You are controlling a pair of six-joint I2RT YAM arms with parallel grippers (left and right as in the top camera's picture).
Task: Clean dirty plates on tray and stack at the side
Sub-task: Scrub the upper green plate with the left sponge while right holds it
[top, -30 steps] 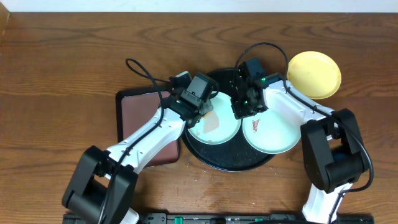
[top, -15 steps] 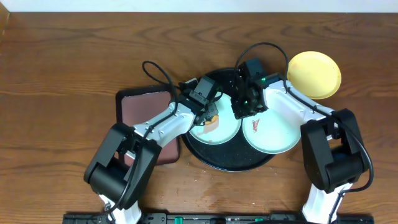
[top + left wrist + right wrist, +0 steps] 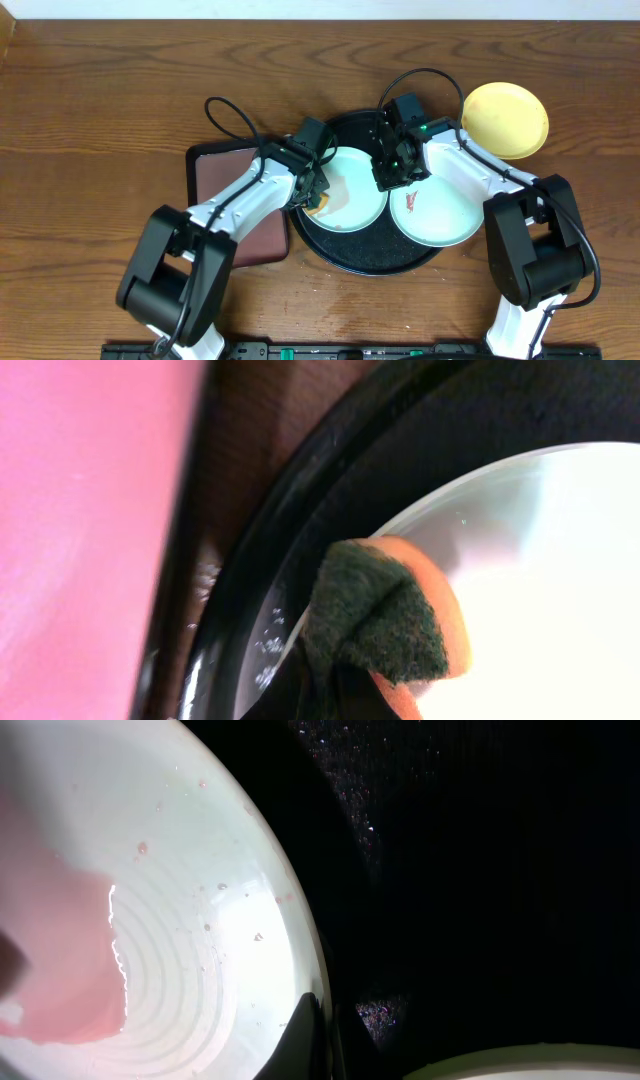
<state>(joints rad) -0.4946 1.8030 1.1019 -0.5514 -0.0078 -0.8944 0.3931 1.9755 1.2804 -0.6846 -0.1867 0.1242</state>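
Left claw [image 3: 315, 195]: clamped on an orange-and-green sponge [image 3: 385, 615], pressed at the left rim of the middle mint plate [image 3: 350, 195].
Right claw [image 3: 392, 178]: closed, pinching that plate's right rim.
Tray [image 3: 365, 258]: black, centre of frame, carrying both mint plates.
Done: the yellow plate [image 3: 505, 120] sat apart on the tabletop, upper right, with no smear I could make out.
Left: the right mint plate [image 3: 440, 225] showed a red smear [image 3: 410, 203]; nothing was stacked.
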